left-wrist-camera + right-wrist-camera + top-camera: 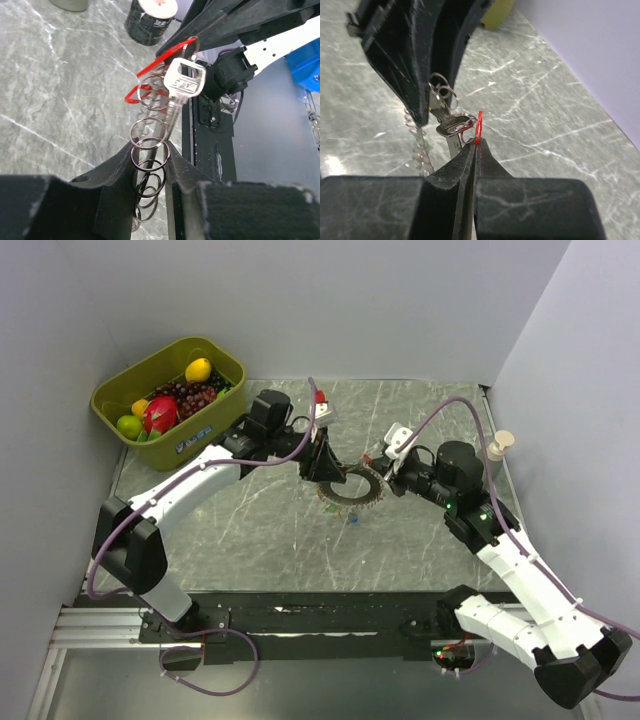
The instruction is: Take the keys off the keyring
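The keyring [357, 502] is a loop of linked silvery rings, held up between both grippers at mid-table. My left gripper [325, 462] is closed across the ring chain [148, 150], and one ring touches both fingers. A silver metal key [182, 85] hangs on the chain just beyond the fingertips, beside a red ring [150, 75]. My right gripper [476, 142] is shut on that red ring [479, 125], with the key [452, 126] right next to its tips. The rest of the chain [417, 147] droops toward the table.
A green bin [110, 400] of fruit stands at the back left. A small blue piece [351, 520] and a green bit [330, 505] hang from the keyring. A white-topped dark container [150, 17] stands behind, and a pale object [503, 445] sits at the right wall.
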Robot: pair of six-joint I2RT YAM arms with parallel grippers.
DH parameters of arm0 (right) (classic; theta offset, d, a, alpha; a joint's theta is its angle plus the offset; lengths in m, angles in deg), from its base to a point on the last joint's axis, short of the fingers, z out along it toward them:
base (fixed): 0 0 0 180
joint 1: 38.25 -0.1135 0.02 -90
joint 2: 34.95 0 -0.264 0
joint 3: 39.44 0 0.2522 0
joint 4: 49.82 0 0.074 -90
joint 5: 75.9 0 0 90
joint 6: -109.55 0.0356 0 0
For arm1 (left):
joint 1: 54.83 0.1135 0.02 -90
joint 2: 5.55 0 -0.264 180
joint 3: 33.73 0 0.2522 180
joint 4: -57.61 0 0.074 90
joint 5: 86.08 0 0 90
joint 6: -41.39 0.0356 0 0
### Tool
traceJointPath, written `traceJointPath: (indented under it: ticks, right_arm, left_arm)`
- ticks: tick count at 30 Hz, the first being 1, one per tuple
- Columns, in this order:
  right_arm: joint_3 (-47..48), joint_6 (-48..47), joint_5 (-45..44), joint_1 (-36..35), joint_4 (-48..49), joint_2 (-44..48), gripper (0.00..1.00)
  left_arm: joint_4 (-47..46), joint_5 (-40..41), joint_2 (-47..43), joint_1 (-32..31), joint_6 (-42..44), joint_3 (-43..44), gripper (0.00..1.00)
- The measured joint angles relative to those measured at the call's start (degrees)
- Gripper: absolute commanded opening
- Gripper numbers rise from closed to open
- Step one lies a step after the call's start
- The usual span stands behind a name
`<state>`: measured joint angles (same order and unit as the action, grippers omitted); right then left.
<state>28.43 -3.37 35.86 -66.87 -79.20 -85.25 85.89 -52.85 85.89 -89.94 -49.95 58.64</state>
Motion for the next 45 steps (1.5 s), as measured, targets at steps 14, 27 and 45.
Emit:
traceJointPath:
  ticks: [14,27,45]
  right_arm:
    - [-2.43,-7.26,-3.34,0.02,-1.29,4.00,0.51]
    - [-0.72,-11.37,0.76,0.02,-6.73,1.92,0.54]
    - [-1.55,0.90,5.81,-0.57,1.84,-3.23,0.53]
  left_arm:
    - [1.51,1.29,-2.49,2.25,0.28,0.00,0.01]
    - [3.78,1.62,-3.61,3.02,1.77,0.07,0.01]
    - [3.32,1.75,-3.61,3.61,0.81,0.07,0.01]
